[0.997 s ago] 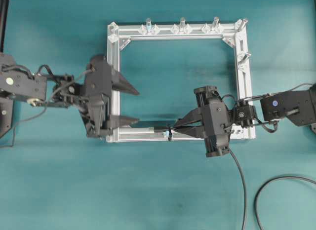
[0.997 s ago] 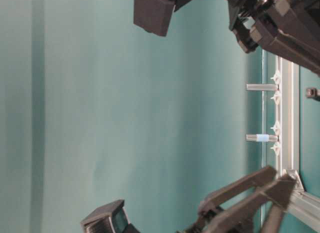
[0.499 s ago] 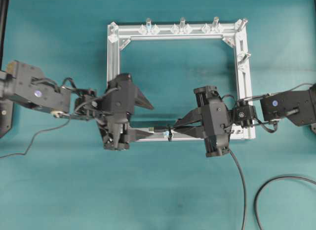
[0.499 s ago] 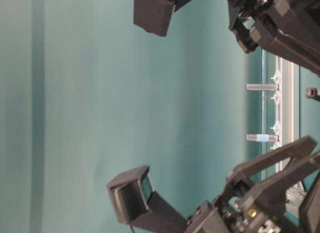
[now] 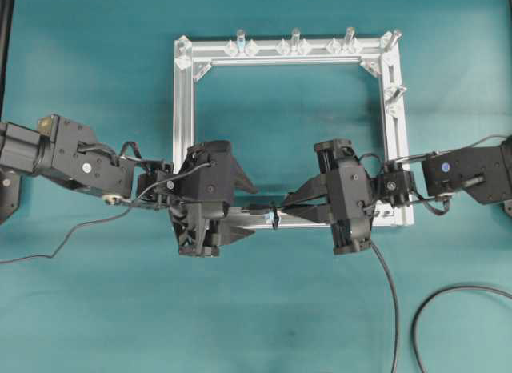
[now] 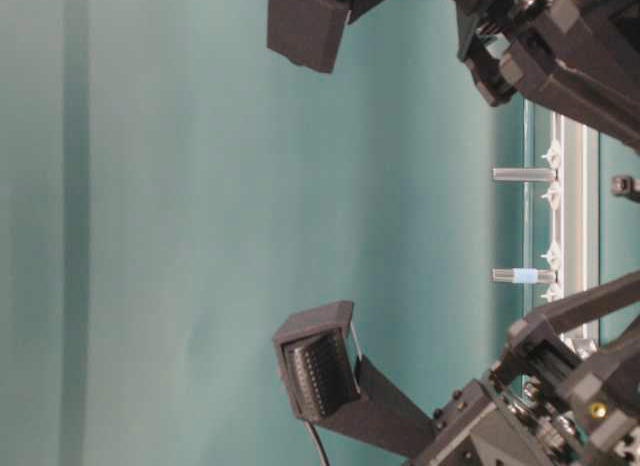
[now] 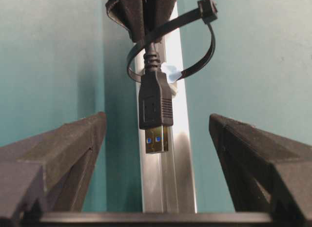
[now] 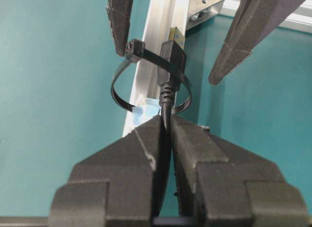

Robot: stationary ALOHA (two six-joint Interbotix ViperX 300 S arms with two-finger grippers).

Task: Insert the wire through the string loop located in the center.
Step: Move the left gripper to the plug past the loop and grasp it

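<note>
Left wrist view: the long thin black wire (image 7: 155, 98) ends in a black plug with a silvery metal tip, and that plug has come through the thin black string loop (image 7: 197, 61) fixed on top of the silver aluminium frame bar (image 7: 173, 159).
Right jaws: the right gripper (image 8: 165, 134) is clenched on the wire just behind the plug's ribbed collar, on the near side of the loop in its own wrist view.
Left jaws: the left gripper (image 7: 156, 154) is spread wide, released and empty, one finger on each side of the plug.
Wire relative to left jaws: the plug tip points between the two fingers, roughly centred, touching neither.
Overhead view: the loop (image 5: 274, 215) sits on the lower bar of the square frame, between the left gripper (image 5: 244, 209) and the right gripper (image 5: 294, 206), above the teal tabletop (image 5: 256, 309).
Step in hand: as I judge it, the left arm taking over the plug.
Doing it well: keep the plug centred, close on its black body rather than the metal tip, and free the right jaws only once the left grip is firm.
Risk: a skewed closure could push the plug back through the loop.
</note>
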